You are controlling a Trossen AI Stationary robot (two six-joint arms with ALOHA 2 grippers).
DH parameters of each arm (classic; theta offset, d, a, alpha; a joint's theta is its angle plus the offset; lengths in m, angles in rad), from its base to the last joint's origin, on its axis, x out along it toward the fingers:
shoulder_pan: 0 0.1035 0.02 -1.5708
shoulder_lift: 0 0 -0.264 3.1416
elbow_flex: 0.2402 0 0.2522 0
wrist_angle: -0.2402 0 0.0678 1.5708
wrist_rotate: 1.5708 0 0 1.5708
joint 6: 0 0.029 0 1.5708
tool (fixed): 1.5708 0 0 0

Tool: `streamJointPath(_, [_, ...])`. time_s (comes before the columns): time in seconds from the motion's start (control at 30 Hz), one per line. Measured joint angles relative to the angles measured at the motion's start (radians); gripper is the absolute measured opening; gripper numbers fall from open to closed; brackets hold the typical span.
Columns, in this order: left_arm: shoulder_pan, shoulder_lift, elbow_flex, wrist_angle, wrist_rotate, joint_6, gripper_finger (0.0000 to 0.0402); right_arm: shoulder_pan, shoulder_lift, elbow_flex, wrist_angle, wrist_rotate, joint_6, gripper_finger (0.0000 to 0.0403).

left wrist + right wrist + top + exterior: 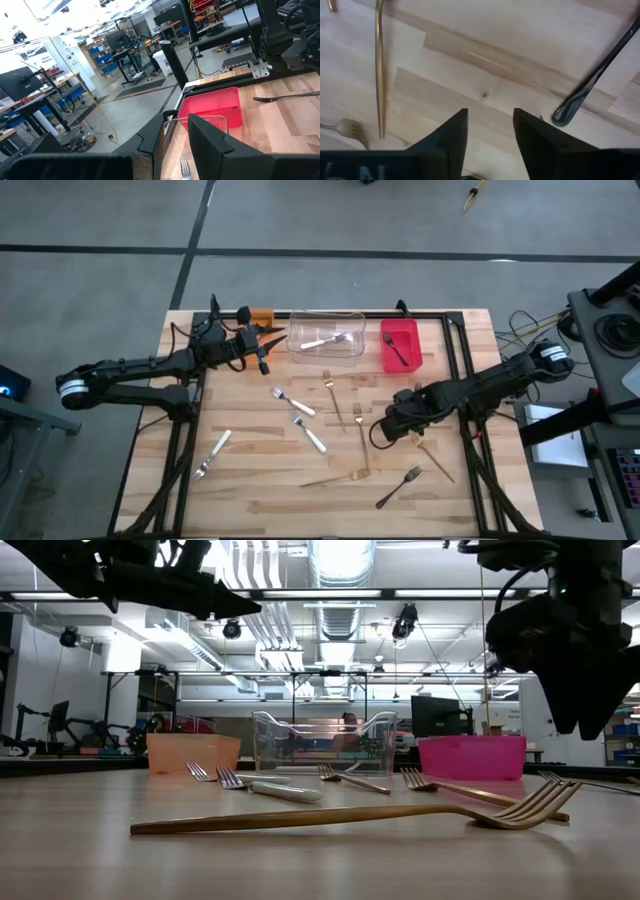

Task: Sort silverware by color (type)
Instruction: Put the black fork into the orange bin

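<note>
Nearest the table's [250, 480] front edge we see a black fork [398, 487] and a gold fork [340, 477] lying flat. Above mid-table toward the right edge, our right gripper [383, 431] hangs with fingers parted over bare wood, holding nothing. White-handled forks [293, 402] lie scattered mid-table. At the back edge stand the clear bin [326, 334], the red bin [400, 345] and the orange bin [261, 317]; our left gripper [272, 337] hovers there, slightly open and empty.

I'm seeing two matte black jointed arms, each wearing a white band near its base, black cables trailing alongside.
</note>
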Motion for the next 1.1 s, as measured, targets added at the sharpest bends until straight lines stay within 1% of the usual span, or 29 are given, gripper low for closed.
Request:
streamJointPath(0.2, [0.0, 0.0, 0.0, 0.0, 0.0, 0.0, 0.0071, -0.005, -0.002, 0.0, -0.014, -0.001, -0.023, 0.0189])
streamJointPath(0.3, [0.0, 0.0, 0.0, 0.0, 0.0, 0.0, 0.0071, -0.005, -0.002, 0.0, -0.069, 0.0, -0.031, 0.0208])
streamJointPath(0.4, [0.0, 0.0, 0.0, 0.0, 0.0, -0.002, 0.0071, -0.007, -0.002, 0.0, -0.136, 0.002, -0.129, 0.0219])
streamJointPath(0.47, [0.0, 0.0, 0.0, 0.0, 0.0, -0.009, 0.0071, -0.015, -0.006, 0.0, -0.16, 0.002, -0.171, 0.022])
streamJointPath(0.57, [0.0, 0.0, 0.0, 0.0, 0.0, -0.019, 0.0071, -0.025, -0.016, 0.0, -0.166, -0.001, -0.129, 0.0219])
streamJointPath(0.67, [0.0, 0.0, 0.0, 0.0, 0.0, -0.022, 0.0071, -0.048, -0.026, 0.0, -0.173, -0.032, -0.135, 0.0215])
streamJointPath(0.93, [0.0, 0.0, 0.001, 0.029, -0.003, -0.021, 0.0071, -0.152, -0.108, 0.0, -0.174, -0.051, -0.258, 0.0215])
streamJointPath(1.0, [0.0, 0.0, 0.001, 0.044, -0.039, -0.017, 0.0071, -0.181, -0.14, 0.0, -0.174, -0.052, -0.285, 0.0215])
streamJointPath(1.1, [0.0, 0.0, 0.001, 0.1, -0.142, -0.013, 0.0071, -0.232, -0.2, 0.0, -0.175, -0.051, -0.321, 0.0215])
